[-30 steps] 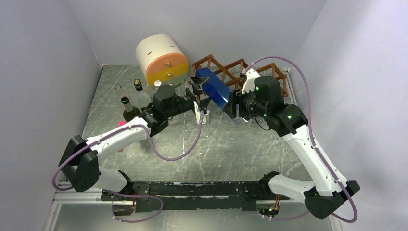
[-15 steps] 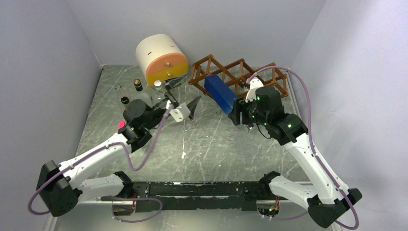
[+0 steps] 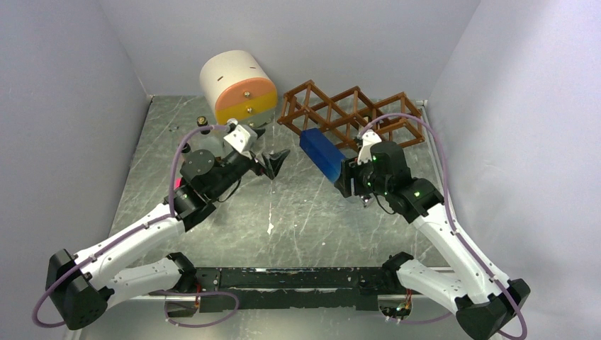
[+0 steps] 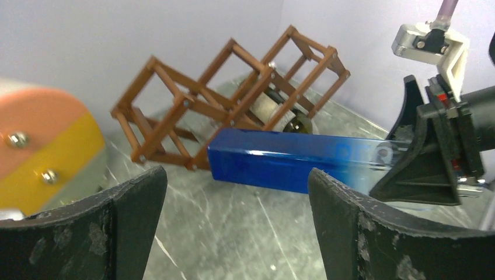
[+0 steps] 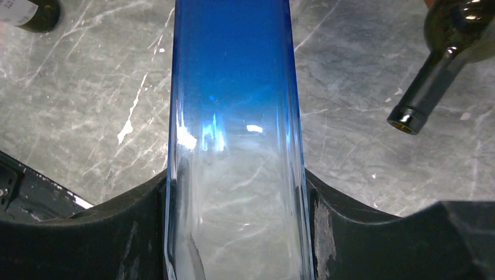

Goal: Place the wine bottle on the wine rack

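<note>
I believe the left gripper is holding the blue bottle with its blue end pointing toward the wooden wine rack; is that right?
Not quite: it is the right gripper that holds the blue bottle, as the top external view shows; the left gripper stands open and empty. The bottle's blue end does point toward the wine rack.

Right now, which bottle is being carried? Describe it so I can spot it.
Find the reddish-brown wine rack at the back right. Just in front of it, held level in the right jaws, is the wine bottle. It alone is square-sided, blue fading to clear; its neighbours are dark, round bottles.
</note>
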